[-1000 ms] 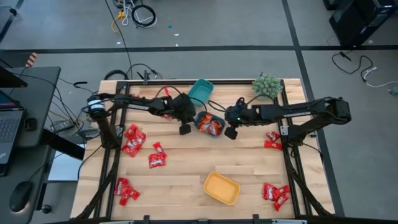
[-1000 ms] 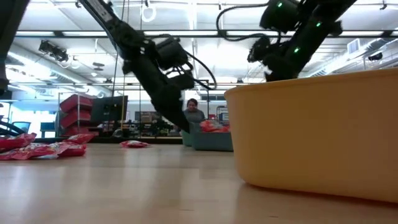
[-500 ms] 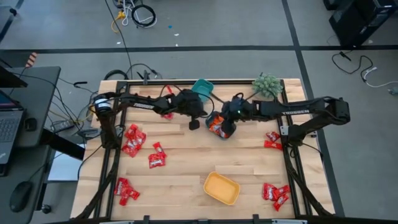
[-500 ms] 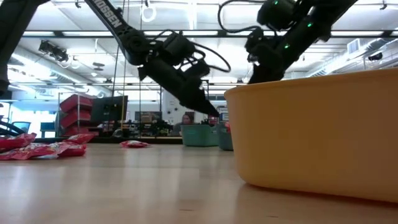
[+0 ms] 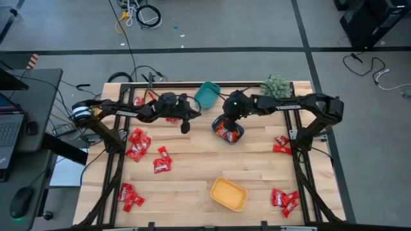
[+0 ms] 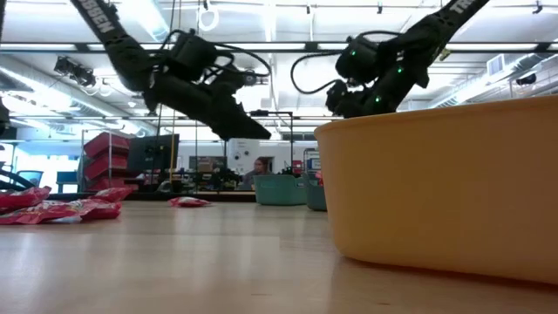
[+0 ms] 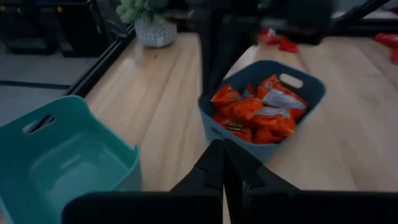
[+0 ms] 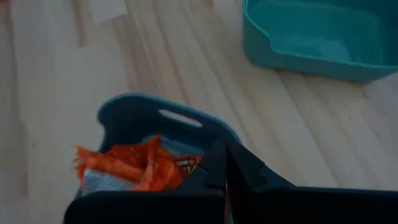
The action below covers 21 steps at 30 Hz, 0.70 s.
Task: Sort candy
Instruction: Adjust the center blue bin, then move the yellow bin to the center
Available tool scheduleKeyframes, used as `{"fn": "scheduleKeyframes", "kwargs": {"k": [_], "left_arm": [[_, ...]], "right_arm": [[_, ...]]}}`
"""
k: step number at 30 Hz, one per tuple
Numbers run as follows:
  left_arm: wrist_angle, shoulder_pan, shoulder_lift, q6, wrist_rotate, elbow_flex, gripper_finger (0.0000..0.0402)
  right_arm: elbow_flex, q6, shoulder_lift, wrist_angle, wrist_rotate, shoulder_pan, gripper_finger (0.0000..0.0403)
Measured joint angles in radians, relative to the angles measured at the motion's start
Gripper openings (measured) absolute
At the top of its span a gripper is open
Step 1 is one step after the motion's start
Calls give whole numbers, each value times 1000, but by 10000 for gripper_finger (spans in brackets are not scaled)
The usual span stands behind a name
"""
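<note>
Hovering my right hand (image 5: 229,130) with its fingers pressed together and nothing in them, I sit just over the dark blue bin (image 5: 238,133), which is heaped with orange-wrapped candy (image 7: 256,109). My left hand (image 5: 185,128), likewise closed and empty, hangs above bare counter (image 5: 192,167) to the bin's left. The empty teal bin (image 5: 207,94) stands just beyond, presumably for the red kind. Red candy (image 5: 162,160) lies in flat clusters at the left, near-left and right edges, long axes pointing every way. The yellow bin (image 5: 228,194) waits near.
</note>
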Motion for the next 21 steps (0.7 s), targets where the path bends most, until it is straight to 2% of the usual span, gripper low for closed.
{"fn": "scheduleKeyframes", "kwargs": {"k": [7,17,21], "left_arm": [[7,1,-69,-5,-18,-77,0],[5,1,-69,-28,-19,-89,0],[7,1,-69,-28,-14,-89,0]], "right_arm": [[17,64,37,-84,24,-32,0],[15,130,-36,-242,304,-80,0],[14,109,-101,-294,350,-86,0]]}}
